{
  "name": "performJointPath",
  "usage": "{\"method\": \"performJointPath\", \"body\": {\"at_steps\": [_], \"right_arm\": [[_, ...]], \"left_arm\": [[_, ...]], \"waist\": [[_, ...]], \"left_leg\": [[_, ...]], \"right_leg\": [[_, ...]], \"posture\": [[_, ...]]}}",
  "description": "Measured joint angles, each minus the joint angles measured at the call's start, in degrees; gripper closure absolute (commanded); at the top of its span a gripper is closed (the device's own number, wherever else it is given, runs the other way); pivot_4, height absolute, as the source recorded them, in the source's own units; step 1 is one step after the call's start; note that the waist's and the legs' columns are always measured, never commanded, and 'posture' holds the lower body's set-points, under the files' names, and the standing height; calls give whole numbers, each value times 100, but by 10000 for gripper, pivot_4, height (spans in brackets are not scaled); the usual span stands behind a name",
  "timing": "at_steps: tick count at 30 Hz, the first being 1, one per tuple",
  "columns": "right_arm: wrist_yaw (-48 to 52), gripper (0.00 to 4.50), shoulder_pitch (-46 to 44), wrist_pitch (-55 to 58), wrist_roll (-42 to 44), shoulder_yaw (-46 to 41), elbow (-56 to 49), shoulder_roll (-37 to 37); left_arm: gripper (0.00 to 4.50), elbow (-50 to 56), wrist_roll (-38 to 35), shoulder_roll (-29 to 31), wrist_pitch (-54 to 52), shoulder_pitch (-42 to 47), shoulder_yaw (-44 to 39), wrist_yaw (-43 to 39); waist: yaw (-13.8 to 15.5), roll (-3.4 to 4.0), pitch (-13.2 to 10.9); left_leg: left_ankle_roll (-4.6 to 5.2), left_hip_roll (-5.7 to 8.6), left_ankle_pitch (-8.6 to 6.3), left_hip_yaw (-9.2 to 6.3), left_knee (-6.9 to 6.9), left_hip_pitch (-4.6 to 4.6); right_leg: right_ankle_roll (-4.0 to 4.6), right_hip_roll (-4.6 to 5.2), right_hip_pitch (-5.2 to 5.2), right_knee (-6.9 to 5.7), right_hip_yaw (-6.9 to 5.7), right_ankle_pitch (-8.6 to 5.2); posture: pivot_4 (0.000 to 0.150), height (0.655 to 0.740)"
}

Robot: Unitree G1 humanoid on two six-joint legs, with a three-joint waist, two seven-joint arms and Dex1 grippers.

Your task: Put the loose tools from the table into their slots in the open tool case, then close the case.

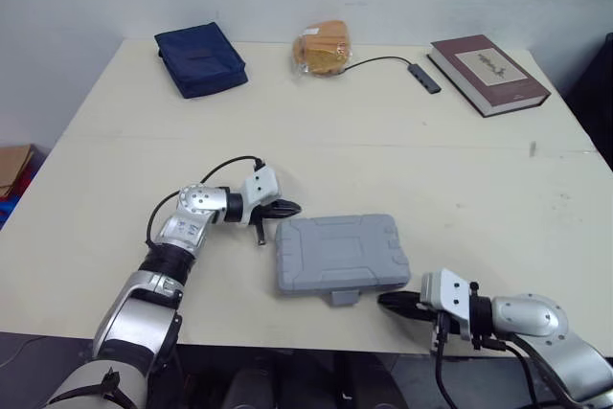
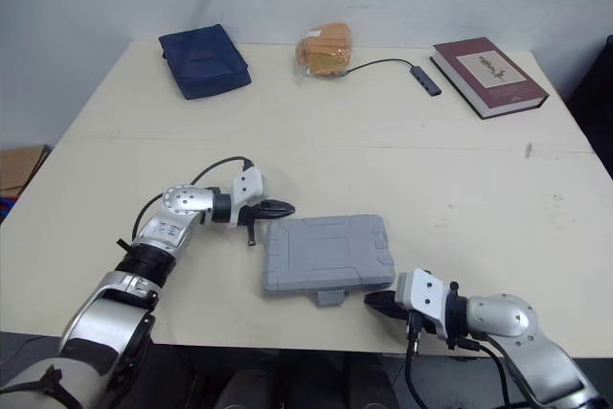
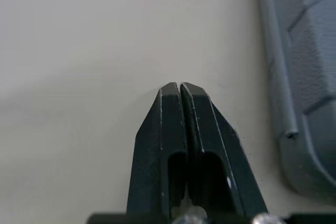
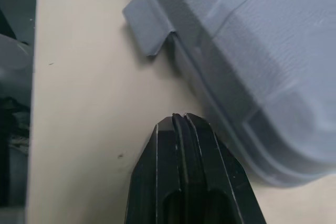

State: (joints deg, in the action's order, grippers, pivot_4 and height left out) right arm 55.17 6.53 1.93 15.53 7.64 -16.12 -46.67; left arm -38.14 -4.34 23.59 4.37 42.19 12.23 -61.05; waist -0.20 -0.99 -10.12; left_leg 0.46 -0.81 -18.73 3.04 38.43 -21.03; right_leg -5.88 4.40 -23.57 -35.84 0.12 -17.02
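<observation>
Nearest the camera, at the front edge of the pale cream desk (image 1: 431,170), the right jaws are pressed together with nothing between them. They lie low over the desk, pointing toward the robot's left along the near side of the case. Their tips are just beside its front right corner, and whether they touch it cannot be told.

One grey, textured plastic tool case (image 1: 335,251) lies flat near the front middle of the desk with its lid shut. One small grey latch tab (image 1: 342,296) juts from its near edge, a little beyond the right jaws' tips.

The left jaws are also closed tight and empty. They point toward the robot's right and sit just beside the case's far left corner, with a narrow strip of bare desk between them and its edge.

Four other things lie along the far side of the desk, well apart from the case and both arms:
- One dark blue fabric pouch (image 1: 199,59) at the far left.
- One clear plastic bag of golden-brown bread (image 1: 323,48) near the far middle.
- One slim dark grey USB hub (image 1: 424,78), whose thin black cable (image 1: 378,61) runs back to the bread bag.
- One maroon hardback book (image 1: 488,74) at the far right, lying closed.

Nothing lies between either arm and the case.
</observation>
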Motion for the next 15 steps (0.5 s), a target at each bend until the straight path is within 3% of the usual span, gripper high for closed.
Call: {"method": "performJointPath", "body": {"at_steps": [7,15], "right_arm": [[108,45000,-1132,-418,-420,303,975,271],[178,45000,-2409,-776,-764,391,2420,557]], "left_arm": [[44552,1150,-186,234,-428,-834,-183,-195],[44552,2874,-380,386,-1311,-1994,-480,285]], "waist": [[-111,-13,8],[-134,-17,11]], "left_leg": [[1,-3,0,-2,-2,19],[0,-2,1,-21,-7,18]], "right_leg": [[2,7,11,-9,7,1],[6,20,19,-7,29,0]], "posture": [[1500,7400],[1500,7400]]}}
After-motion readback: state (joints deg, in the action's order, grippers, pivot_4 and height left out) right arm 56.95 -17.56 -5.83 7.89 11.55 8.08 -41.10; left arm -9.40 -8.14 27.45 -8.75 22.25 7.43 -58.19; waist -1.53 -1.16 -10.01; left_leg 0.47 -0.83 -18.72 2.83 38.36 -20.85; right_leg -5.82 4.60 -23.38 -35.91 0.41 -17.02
